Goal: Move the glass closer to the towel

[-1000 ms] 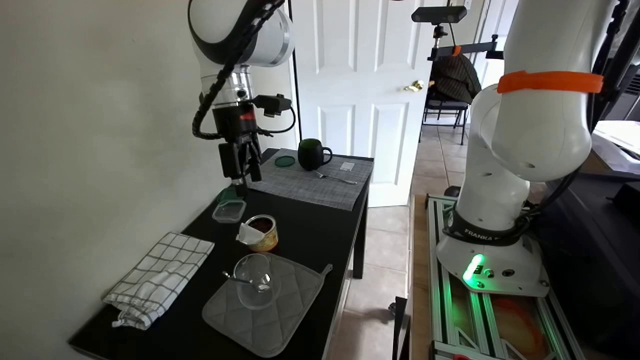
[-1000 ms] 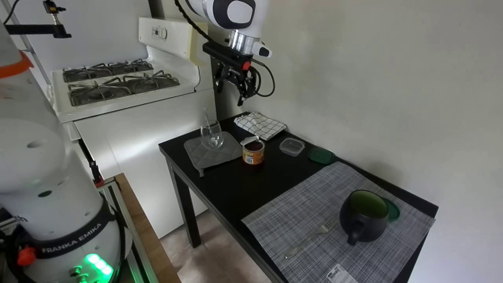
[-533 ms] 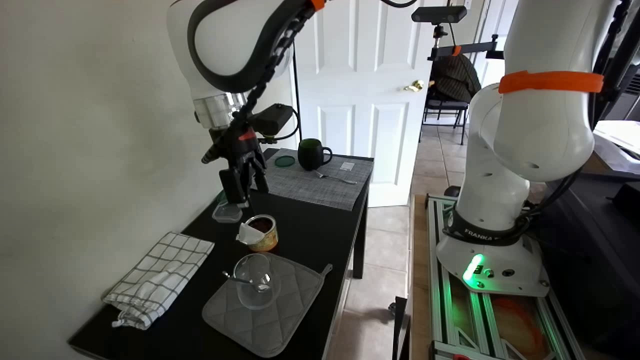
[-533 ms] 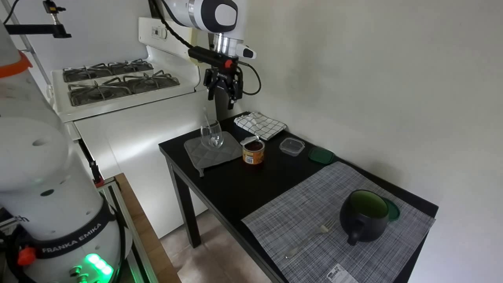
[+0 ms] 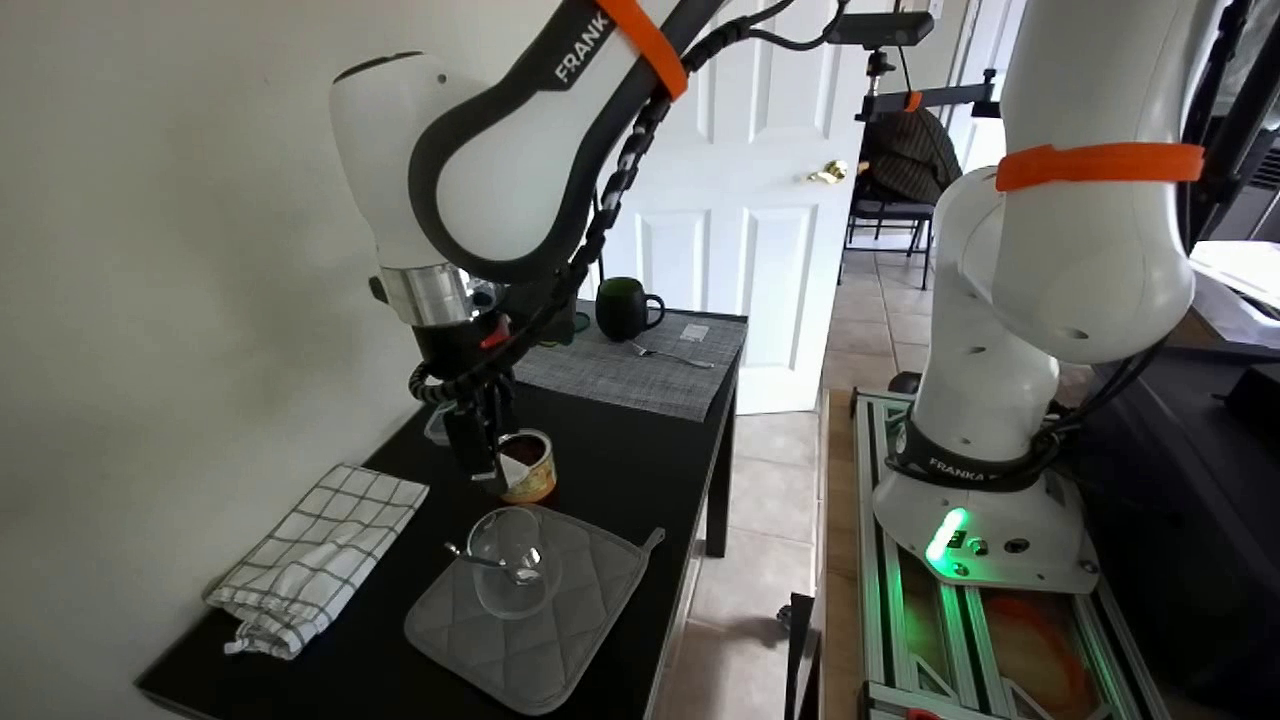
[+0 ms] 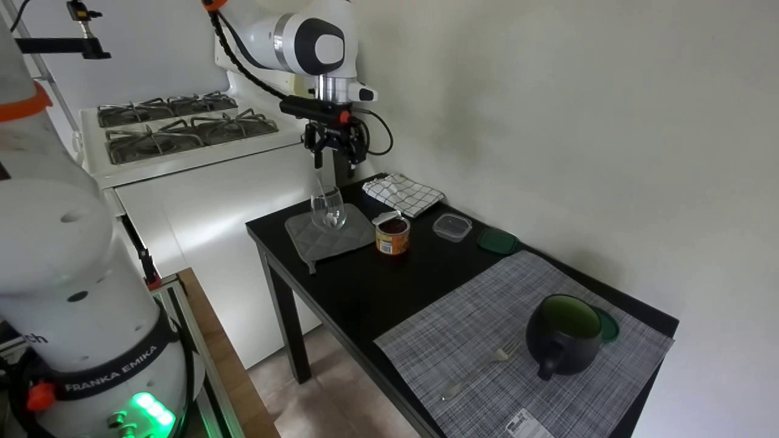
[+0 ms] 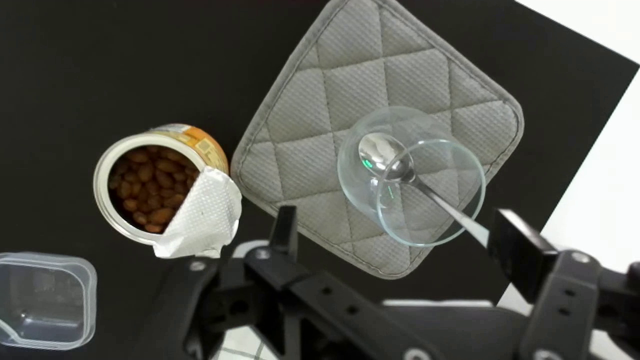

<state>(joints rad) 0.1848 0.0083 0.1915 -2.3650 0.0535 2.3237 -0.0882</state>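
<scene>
black table: slanting across the middle of the frame in an exterior view
stove: white with black grates, upper left of an exterior view
robot arm: white with orange bands, bent down from the top of the frame in both exterior views
placemat: grey weave, lower right of an exterior view
pot holder: grey, quilted, flat on the black table, upper centre of the wrist view
towel: checked, folded, left side of an exterior view
gripper: above the black table, lower half of the wrist view, with fingers spread well apart
glass: clear, round-bowled, upright on the pot holder, right of centre in the wrist view; apart from the towel, with a strip of the black table between
mug: dark outside, green inside, standing on the placemat
can: orange-labelled, just beside the pot holder, left of centre in the wrist view, with lid peeled back over brown pieces
container: clear, low, lower left corner of the wrist view
spoon: inside the glass, handle leaning out past the rim toward one finger; touching it or not, impossible to say
</scene>
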